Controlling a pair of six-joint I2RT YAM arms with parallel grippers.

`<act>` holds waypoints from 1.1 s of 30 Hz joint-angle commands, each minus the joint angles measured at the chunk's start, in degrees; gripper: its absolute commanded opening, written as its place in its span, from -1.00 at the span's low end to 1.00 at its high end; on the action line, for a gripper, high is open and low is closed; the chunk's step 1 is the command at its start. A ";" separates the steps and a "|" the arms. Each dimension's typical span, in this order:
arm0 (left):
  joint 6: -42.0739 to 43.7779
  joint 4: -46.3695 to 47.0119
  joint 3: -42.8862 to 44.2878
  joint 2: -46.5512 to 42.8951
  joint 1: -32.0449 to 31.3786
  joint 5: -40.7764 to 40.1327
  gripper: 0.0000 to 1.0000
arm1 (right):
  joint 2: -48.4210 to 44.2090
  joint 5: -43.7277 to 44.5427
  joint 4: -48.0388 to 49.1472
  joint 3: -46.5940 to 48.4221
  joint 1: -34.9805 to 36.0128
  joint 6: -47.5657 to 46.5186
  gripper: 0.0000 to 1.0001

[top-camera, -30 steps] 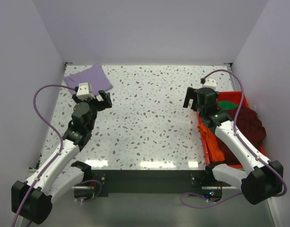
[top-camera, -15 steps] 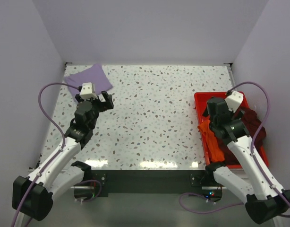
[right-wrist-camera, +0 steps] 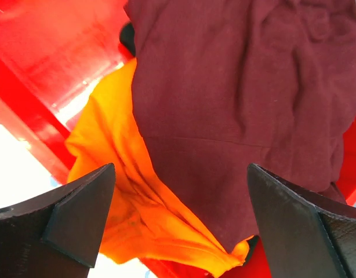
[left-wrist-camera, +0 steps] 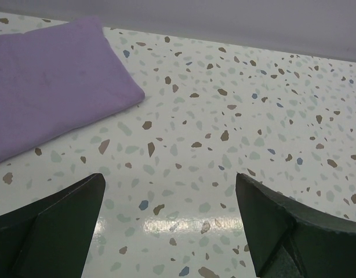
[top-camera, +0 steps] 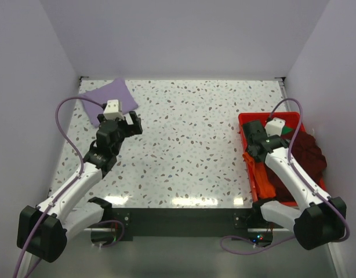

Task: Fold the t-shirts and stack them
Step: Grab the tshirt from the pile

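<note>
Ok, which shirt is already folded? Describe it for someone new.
Start at the speckled table and look to its far left corner. The lavender t-shirt lies there flat and folded, alone; the maroon t-shirt and orange t-shirt sit crumpled in the red bin at right.

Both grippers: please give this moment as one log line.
left gripper open, near folded lavender t-shirt | right gripper open, above maroon t-shirt in red bin

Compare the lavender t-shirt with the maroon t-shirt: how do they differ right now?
The lavender t-shirt lies folded flat on the table, far left corner; the maroon t-shirt sits crumpled in the red bin at right, partly over an orange t-shirt. Both are plain-coloured cloth.
</note>
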 commanded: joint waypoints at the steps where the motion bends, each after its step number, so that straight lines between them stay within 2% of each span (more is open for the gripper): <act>1: 0.92 0.03 2.05 -1.86 0.21 -0.01 1.00 | 1.96 -0.07 3.55 -1.47 -1.54 1.03 0.96; 7: 0.93 0.03 1.34 -3.18 0.21 -1.42 1.00 | 2.85 -4.02 7.85 -4.46 -5.49 -1.43 0.77; 11: 1.01 0.03 1.34 -3.27 0.21 -1.68 1.00 | 2.58 -5.96 9.09 -5.34 -7.08 -2.31 0.51; 14: 1.01 0.03 1.25 -3.18 0.21 -2.03 1.00 | 2.15 -5.44 8.74 -5.35 -7.17 -1.96 0.06; 15: 1.10 0.03 1.25 -3.27 0.21 -2.03 1.00 | 1.88 -4.83 8.13 -5.17 -7.26 -1.79 -0.22; 18: 1.10 0.12 1.25 -3.18 0.21 -2.03 1.00 | 0.39 -4.21 6.20 -3.68 -7.26 -1.52 -0.55; 19: 1.10 0.12 1.25 -3.18 0.21 -2.03 1.00 | 0.04 -3.51 5.58 -2.37 -7.26 -1.52 -0.74; 21: 1.10 0.12 1.25 -3.09 0.21 -2.12 1.00 | -1.54 -2.63 3.83 -0.87 -7.26 -1.52 -0.99; 27: 1.01 0.29 1.25 -2.74 0.21 -2.21 1.00 | -6.38 -1.92 2.76 7.12 -7.26 -3.19 -1.00; 31: 1.10 0.38 1.17 -2.83 0.21 -1.94 1.00 | -7.70 -0.51 3.99 20.38 -7.17 -8.18 -1.00; 33: 1.10 0.56 1.08 -2.83 0.21 -1.86 1.00 | -7.79 -4.19 7.57 26.00 -7.08 -10.82 -1.00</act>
